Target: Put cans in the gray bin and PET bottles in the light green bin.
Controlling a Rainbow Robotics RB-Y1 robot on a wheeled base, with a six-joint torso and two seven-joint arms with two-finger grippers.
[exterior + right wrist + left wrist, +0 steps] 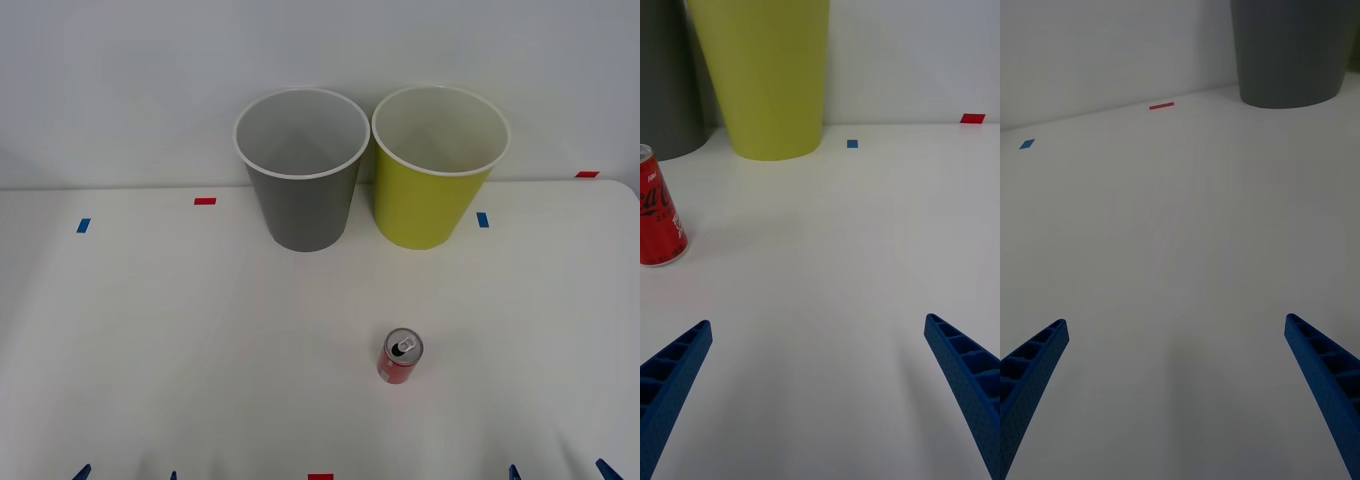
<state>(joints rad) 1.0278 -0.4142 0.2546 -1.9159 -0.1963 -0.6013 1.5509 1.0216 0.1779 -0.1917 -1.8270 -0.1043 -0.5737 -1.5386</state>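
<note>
A small red can [400,357] with a silver top stands upright on the white table, right of centre and in front of the two bins. The gray bin [305,215] stands at the back centre, with the light green bin [430,205] touching or nearly touching its right side. Both bins look empty inside. My right gripper [560,471] is open at the near edge, to the right of the can and nearer than it. In its wrist view the can [659,210] stands ahead beside one finger's line. My left gripper [127,474] is open at the near left. PET bottles are out of view.
Small red tape marks [205,201] and blue tape marks [482,219] lie on the table [200,330]. A white wall rises right behind the bins. The table's right edge [632,200] curves off near a red mark.
</note>
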